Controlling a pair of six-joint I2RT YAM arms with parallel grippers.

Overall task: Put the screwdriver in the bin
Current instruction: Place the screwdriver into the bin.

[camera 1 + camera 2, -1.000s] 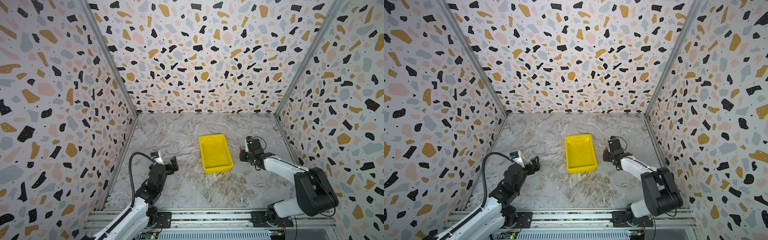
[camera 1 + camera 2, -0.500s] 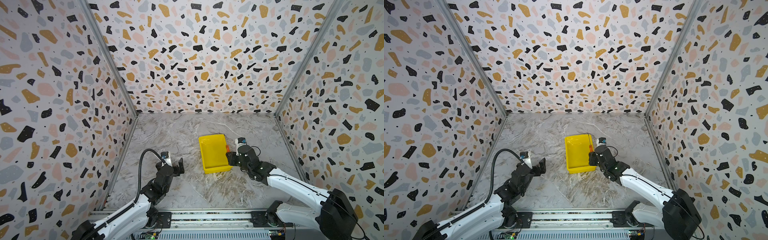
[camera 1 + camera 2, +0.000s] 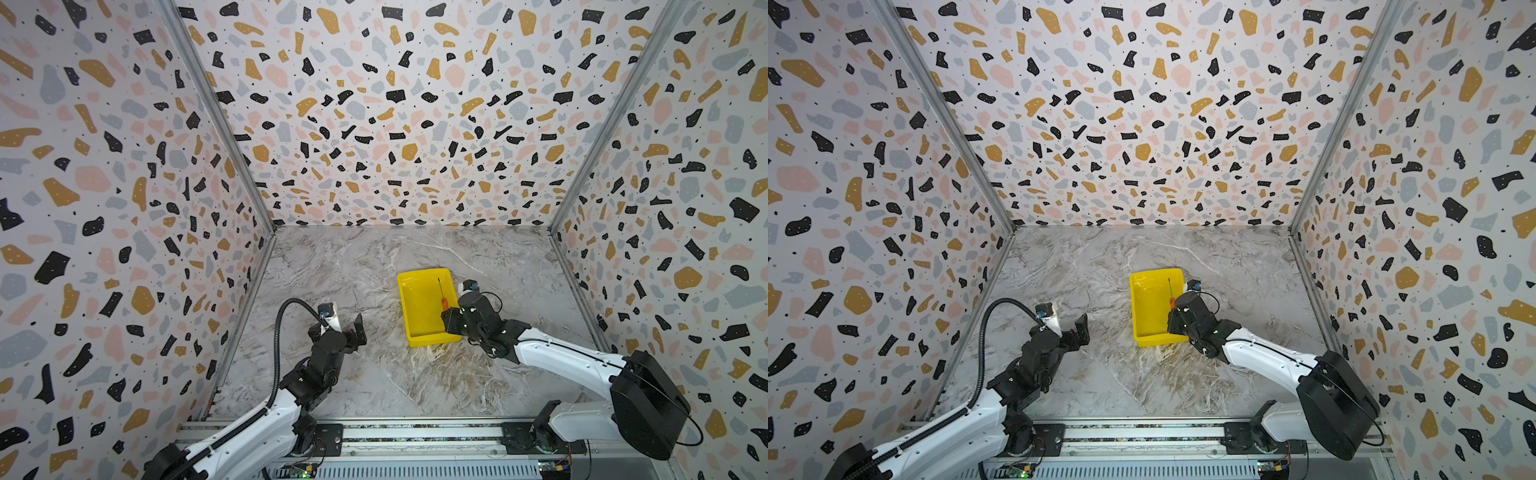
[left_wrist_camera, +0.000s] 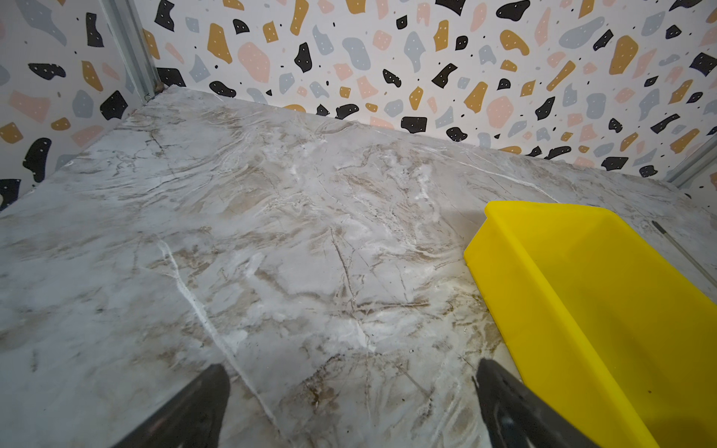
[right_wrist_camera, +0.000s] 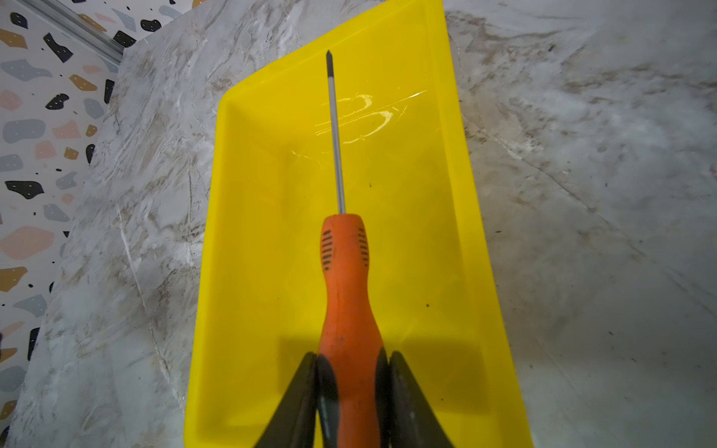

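Observation:
The yellow bin stands mid-table. My right gripper is shut on the orange handle of the screwdriver. It holds the tool above the bin's right half, thin shaft pointing toward the bin's far end. The handle's rear end is hidden between the jaws. My left gripper is open and empty, hovering over bare table to the left of the bin.
Patterned walls close the marble table on the left, back and right. A metal rail runs along the front edge, carrying both arm bases.
My right gripper carried the screwdriver leftward from the table right of the bin to above the bin. The left arm shifted slightly toward the bin.

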